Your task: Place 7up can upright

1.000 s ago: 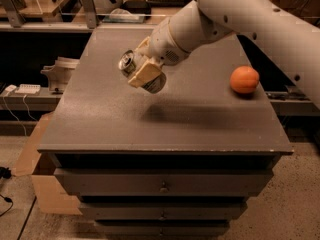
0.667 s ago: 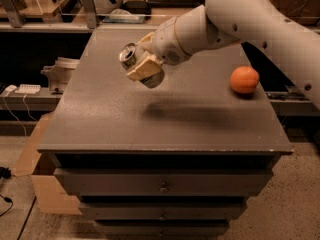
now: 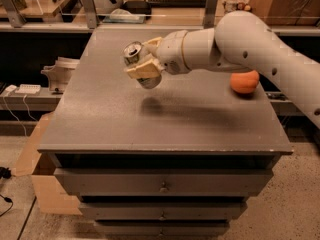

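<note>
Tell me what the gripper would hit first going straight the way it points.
Probably nothing: the gripper, jaws shut on the 7up can, points toward the picture's left above the table; the way looks free to its left edge, though depth is unclear.

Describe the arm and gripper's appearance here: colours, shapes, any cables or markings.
The arm is made of smooth, rounded off-white shells with a few small dark dots and a thin seam near the wrist; no cables show. The gripper, above the grey table, has blocky tan fingers.

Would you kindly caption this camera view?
The gripper holds the 7up can tilted above the cabinet top, an orange object behind the arm.
</note>
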### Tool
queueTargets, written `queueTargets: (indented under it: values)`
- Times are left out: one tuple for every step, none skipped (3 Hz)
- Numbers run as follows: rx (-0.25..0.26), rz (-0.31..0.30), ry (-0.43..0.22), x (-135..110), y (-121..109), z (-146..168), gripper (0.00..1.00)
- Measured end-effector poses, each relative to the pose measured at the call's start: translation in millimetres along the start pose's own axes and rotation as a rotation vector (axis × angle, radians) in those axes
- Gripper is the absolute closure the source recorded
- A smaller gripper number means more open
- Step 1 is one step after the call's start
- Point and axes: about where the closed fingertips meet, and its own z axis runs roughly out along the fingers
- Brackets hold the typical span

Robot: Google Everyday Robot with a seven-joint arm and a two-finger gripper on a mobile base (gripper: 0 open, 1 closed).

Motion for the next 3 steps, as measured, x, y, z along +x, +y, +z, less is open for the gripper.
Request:
queueTargets:
  values:
    - [0.011,0.001,-0.007,-3.2,-2.1,-0.1,1.0]
    - [0.011,0.001,-0.007,-3.2,-2.1,-0.1,1.0]
    - [0.048,0.038,-0.063,-4.0,-3.3,-3.9,1.0]
